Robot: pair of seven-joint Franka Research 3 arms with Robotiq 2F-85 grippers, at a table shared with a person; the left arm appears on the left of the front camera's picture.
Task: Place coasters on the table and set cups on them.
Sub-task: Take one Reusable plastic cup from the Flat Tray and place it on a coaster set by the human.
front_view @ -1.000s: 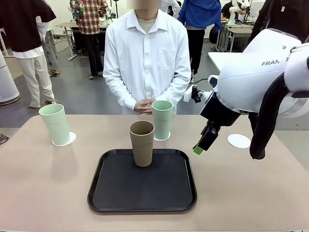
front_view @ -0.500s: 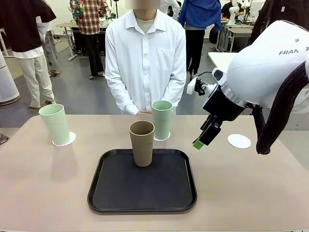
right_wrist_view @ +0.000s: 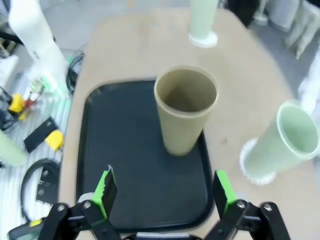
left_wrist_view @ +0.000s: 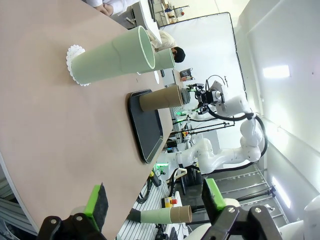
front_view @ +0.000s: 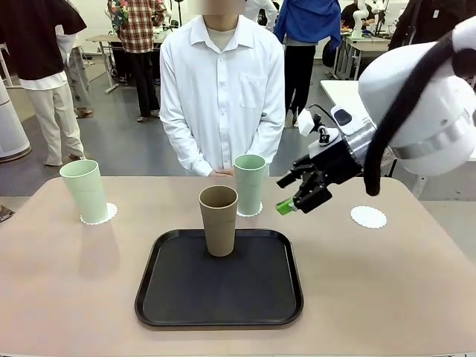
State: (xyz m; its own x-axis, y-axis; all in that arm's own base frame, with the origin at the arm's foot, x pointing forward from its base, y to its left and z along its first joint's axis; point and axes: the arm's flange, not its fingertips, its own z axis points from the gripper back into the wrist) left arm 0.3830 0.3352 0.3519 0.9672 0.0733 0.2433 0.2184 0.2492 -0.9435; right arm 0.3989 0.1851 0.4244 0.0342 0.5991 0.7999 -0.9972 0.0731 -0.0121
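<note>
At the left of the front view, the left green cup [front_view: 88, 191] stands upright on the left coaster [front_view: 106, 214], a lacy white round on the beige surface [front_view: 67, 290]. In the middle lies the black tray [front_view: 186, 297], which holds one thing: the tan cup [front_view: 219, 222], upright near the tray's far edge. Just behind the tray, the middle green cup [front_view: 249, 184] stands on the middle coaster [front_view: 242, 214], in front of the person's hands [front_view: 221, 172]. To the right of that cup the right tool [front_view: 288, 195] hangs in the air, released, its green-padded fingers spread with nothing between them. Farther right, the bare coaster [front_view: 369, 217] lies flat with no cup on it. The right wrist view looks down into the tan cup's mouth and shows a matte, empty inside, which the side-on front view cannot reach. The middle green cup, at that frame's right, is likewise empty. The left wrist view, rolled sideways, shows the left tool [left_wrist_view: 154, 202] at the bottom edge, released too, its two pads well apart above the surface. Beyond it are the left green cup on its scalloped coaster and the tan cup on the tray.
</note>
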